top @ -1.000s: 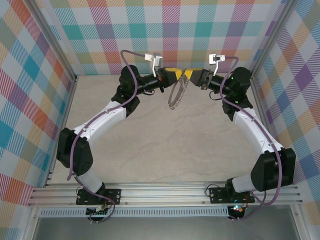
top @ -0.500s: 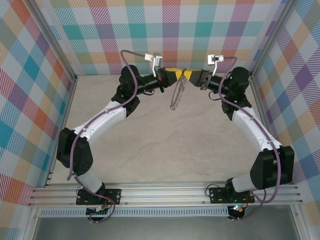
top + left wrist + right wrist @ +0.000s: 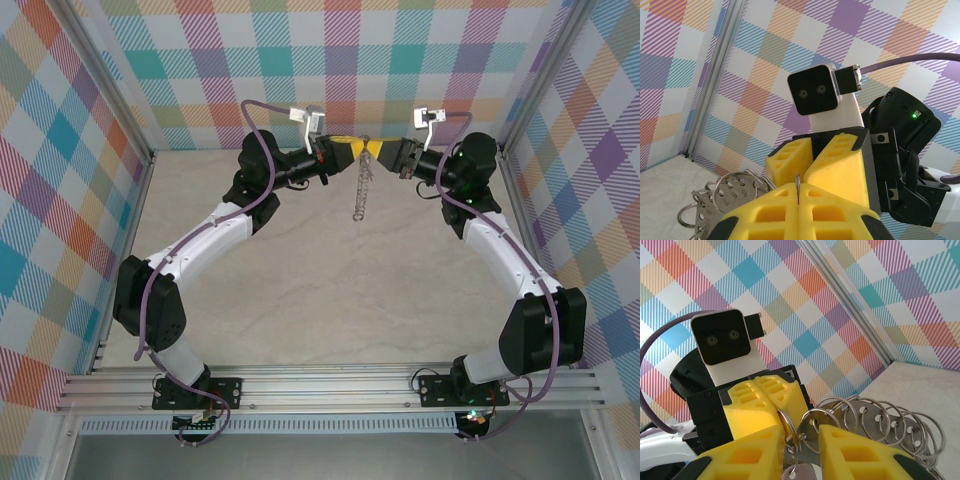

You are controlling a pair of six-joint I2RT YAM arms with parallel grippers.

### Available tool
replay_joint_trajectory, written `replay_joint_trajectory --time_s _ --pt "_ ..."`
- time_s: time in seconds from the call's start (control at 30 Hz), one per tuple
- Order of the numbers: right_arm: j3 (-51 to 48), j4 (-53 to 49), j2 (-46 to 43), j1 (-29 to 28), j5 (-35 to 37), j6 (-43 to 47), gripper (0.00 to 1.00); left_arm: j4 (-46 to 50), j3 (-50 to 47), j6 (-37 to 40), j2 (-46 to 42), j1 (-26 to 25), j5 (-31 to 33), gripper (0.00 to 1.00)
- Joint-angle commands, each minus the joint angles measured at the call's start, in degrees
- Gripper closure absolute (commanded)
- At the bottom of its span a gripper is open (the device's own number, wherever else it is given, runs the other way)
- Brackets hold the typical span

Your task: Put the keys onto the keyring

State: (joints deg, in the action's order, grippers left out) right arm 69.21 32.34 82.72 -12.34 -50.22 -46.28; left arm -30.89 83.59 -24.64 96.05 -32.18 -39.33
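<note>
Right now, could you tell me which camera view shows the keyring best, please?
The right wrist view: the keyring is large there, its wire loops distinct beside the right fingers. The top external view shows it whole but small and edge-on. The left wrist view shows some loops, partly behind the left fingers.

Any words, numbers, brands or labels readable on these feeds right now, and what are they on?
keyring: small stamped characters beside the holes in its metal plate, too blurred to read.
No other word, brand, number or sign is legible.
</note>
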Motion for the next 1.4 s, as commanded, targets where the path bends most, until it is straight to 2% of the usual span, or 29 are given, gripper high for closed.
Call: replay_joint_trajectory --time_s 0.0,0.5,0.8,0.87,0.97,1.13,1.23,1.3,1.37 --pt "2.1 2.7 -0.2 -0.1 -1.2 -0.5 0.76 -4.7 0.9 -0.3 0.1 -0.4 0.0 1.00" --pt "3.6 0.8 0.0 -0.4 -1.8 0.6 1.00 -4.4 2.2 -0.8 1.2 -0.6 -0.8 1.00" --pt "4.0 -1.4 -0.3 -0.3 -2.5 2.4 1.00 -3.9 2.5 -0.9 1.3 -0.6 -1.0 1.00" --pt "4.1 -1.7 -0.2 -0.3 -2.2 2.3 0.91 -3.9 2.6 -0.8 1.2 -0.8 -1.0 1.00" --pt "4.0 -1.5 -0.1 -0.3 -2.3 2.2 0.86 -3.8 2.6 -0.8 1.2 -0.8 -1.0 1.00" --pt "4.2 -1.3 0.2 -0.3 -2.4 2.0 0.84 -3.9 2.7 -0.8 1.3 -0.9 -1.1 1.00" --pt "4.2 -1.0 0.3 -0.3 -2.5 1.8 0.90 -3.9 2.7 -0.8 1.3 -0.9 -1.1 1.00" --pt "4.3 -1.0 0.3 -0.4 -2.6 1.8 1.00 -3.9 2.7 -0.8 1.4 -0.9 -1.2 1.00" --pt "4.4 -1.3 0.4 -0.3 -2.8 2.2 1.00 -3.8 2.7 -0.8 1.6 -0.9 -1.1 1.00"
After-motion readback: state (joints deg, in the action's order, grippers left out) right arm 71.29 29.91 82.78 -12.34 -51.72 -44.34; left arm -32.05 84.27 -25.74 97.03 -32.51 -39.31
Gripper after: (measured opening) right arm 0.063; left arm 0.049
